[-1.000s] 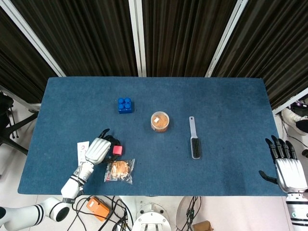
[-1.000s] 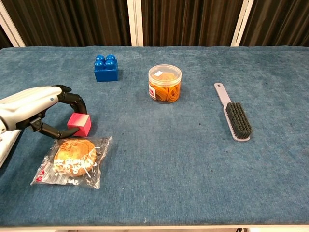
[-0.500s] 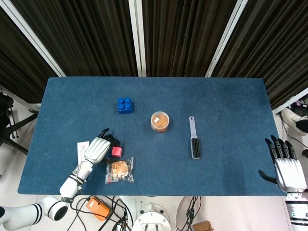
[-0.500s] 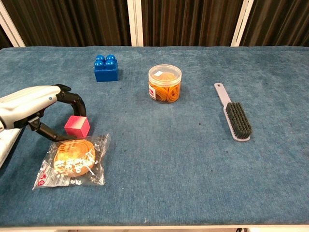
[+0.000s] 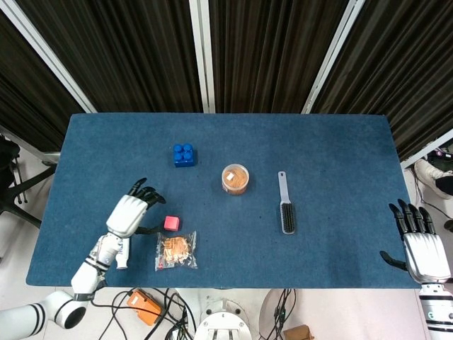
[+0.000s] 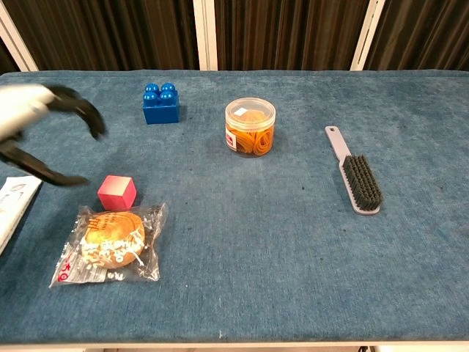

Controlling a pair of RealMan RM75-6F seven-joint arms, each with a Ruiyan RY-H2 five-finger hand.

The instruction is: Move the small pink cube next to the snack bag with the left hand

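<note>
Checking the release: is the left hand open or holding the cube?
Open: the left hand hangs apart from the pink cube, fingers spread.

Matt pink cube (image 6: 116, 192); glossy crinkled plastic snack bag (image 6: 110, 246).

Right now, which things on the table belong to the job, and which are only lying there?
Belong to the job:
small pink cube
clear snack bag
left hand, open, apart from the cube

Only lying there:
blue toy brick
clear round jar
grey brush
white tube
</note>
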